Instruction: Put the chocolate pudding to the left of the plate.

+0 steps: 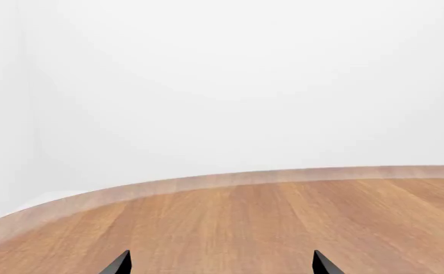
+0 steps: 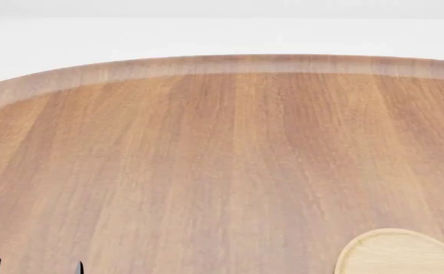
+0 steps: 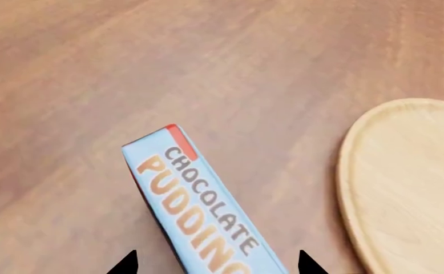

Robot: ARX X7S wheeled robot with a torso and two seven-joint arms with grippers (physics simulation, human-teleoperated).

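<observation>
Chocolate pudding: seen between right pincer tips; whether pinched cannot be told.
Plate: near.
Risk: box could be tipped onto plate rim.

A round wooden table with a paler rim fills the view; beyond its far edge, toward twelve o'clock, stands a plain white wall.

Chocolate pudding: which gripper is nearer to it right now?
Right. The right gripper has the chocolate pudding running between its fingertips. The left gripper faces only bare table, with no box in its view.
</observation>
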